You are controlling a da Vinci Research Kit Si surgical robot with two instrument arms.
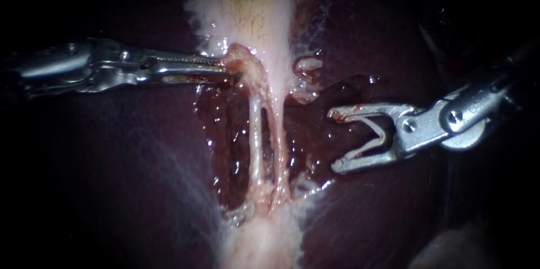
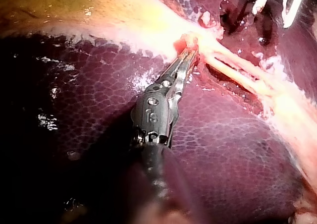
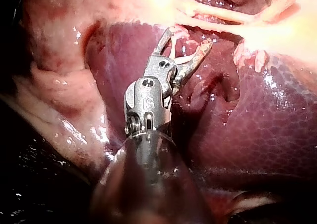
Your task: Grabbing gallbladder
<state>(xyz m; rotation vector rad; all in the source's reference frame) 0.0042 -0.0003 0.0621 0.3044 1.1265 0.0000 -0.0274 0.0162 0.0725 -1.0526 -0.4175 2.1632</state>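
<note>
On dark liver [image 1: 112, 190], pale glistening gallbladder [image 1: 253, 10] pinched in left instrument [image 1: 225, 67] jaws, right instrument [image 1: 337, 139] jaws gaping, empty

— What does the left instrument [image 1: 222, 66], entering at the left of the frame, look like?
— Bright steel, long and thin. Its pincer is ridged with fine teeth, with a hinged linkage behind.
— And the right instrument [image 1: 334, 140]?
— Silver too, blood-smeared, with a shorter curved pincer, round screws [image 1: 455, 115] and a dark shaft [image 3: 148, 184].
</note>
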